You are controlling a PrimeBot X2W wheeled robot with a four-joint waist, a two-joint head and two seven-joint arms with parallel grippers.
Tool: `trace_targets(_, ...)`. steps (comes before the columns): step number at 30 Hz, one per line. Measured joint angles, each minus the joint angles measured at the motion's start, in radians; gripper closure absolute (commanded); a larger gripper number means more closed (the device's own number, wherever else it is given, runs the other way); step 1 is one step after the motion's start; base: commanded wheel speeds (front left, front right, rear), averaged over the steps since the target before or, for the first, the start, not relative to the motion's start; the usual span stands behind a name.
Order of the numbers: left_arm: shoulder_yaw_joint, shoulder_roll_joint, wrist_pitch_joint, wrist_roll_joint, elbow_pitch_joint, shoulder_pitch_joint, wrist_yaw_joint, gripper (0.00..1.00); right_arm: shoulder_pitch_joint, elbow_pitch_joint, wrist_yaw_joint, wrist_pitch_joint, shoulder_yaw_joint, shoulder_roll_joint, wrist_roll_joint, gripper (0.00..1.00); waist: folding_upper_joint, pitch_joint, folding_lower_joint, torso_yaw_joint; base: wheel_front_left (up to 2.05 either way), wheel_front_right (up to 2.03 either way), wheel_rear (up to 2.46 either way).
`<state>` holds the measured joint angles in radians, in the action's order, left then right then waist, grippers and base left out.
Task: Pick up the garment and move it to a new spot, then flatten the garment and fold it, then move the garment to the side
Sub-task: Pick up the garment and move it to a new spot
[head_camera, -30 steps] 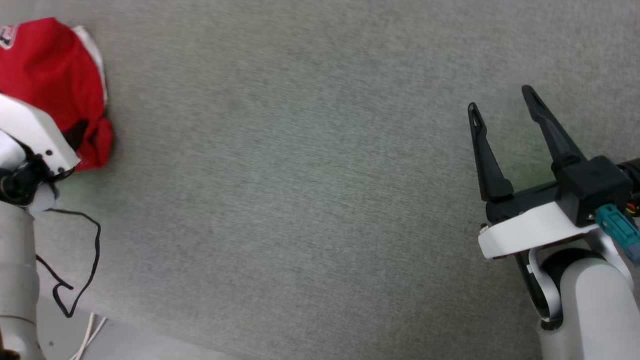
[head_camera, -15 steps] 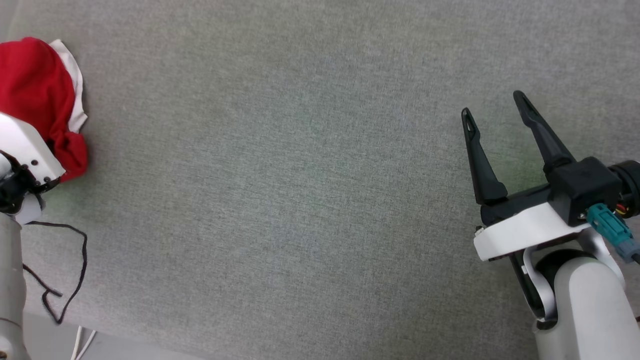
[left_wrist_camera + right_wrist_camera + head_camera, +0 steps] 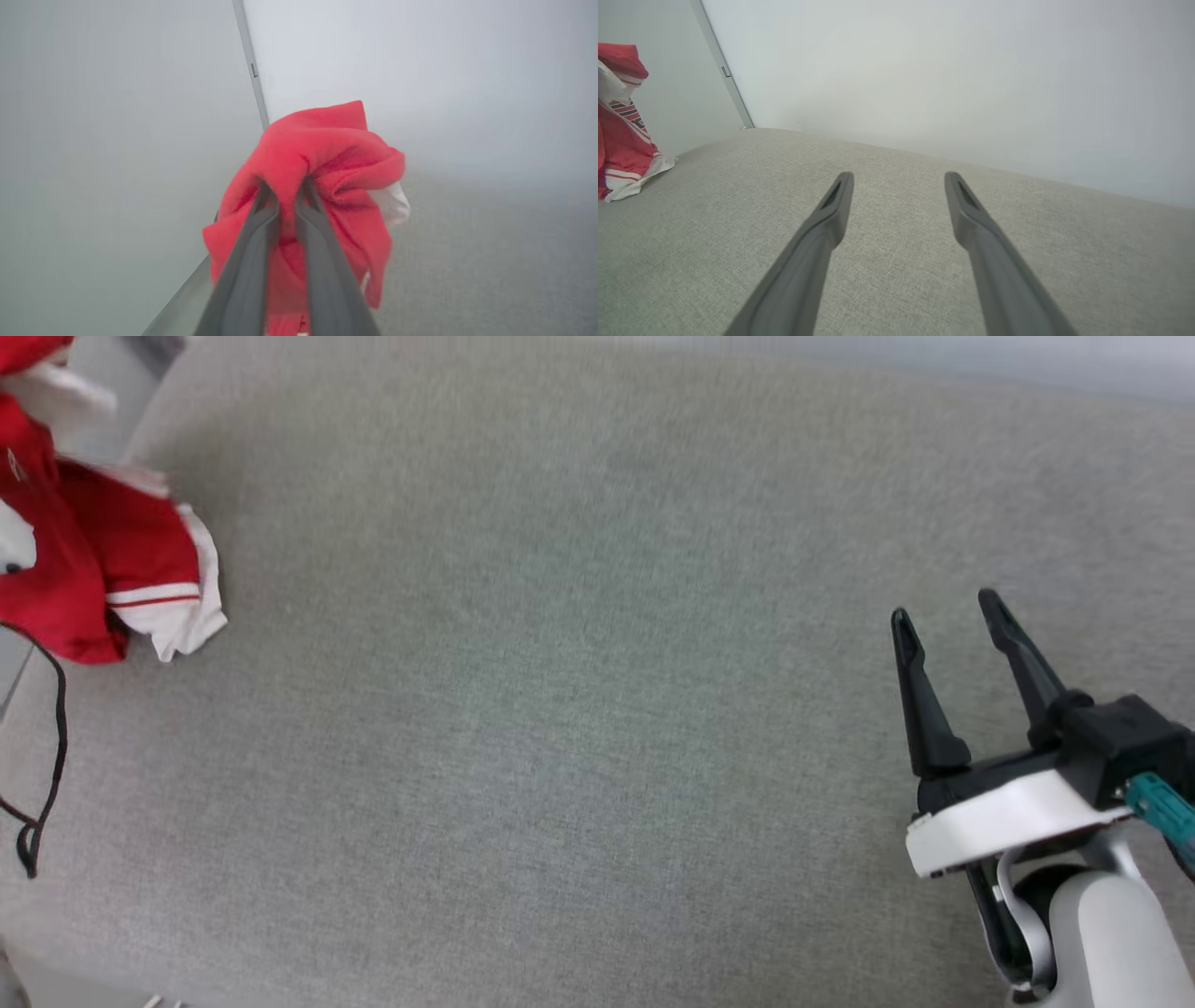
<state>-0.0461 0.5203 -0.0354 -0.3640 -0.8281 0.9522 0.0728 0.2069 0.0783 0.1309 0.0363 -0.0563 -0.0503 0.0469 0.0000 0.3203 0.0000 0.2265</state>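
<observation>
- Left claw [image 3: 286, 186] is clamped on the bunched garment [image 3: 327, 149], which hangs at the table's [image 3: 597, 709] left edge, hem touching.
- Right claw [image 3: 943, 605] gapes empty, well apart.
- Pickup step, I'd say; next, carry it mid-table.

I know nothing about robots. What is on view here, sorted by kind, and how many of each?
Garments: 1, the red and white garment, pinched by the left gripper
Grippers: 2, that one shut, the right gripper open
Cables: 1, a black cable
Surfaces: 1, the grey surface
Total: 5
</observation>
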Motion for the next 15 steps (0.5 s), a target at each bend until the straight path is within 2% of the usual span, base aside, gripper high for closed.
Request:
trace_targets(7, 0.047, -0.056, 0.084, 0.017, 0.095, -0.006, 0.006, 1.00, -0.058, -0.018, 0.000, 0.021, 0.024, 0.000, 0.034, 0.00, 0.0000, -0.109, -0.0002, -0.052, 0.00, 0.00, 0.00)
trace_targets(15, 0.124, -0.178, 0.062, 0.007, 0.240, -0.119, 0.015, 1.00, -0.113, -0.022, 0.000, 0.019, 0.045, 0.000, 0.049, 0.00, 0.0000, -0.194, -0.0002, -0.168, 0.00, 0.00, 0.00)
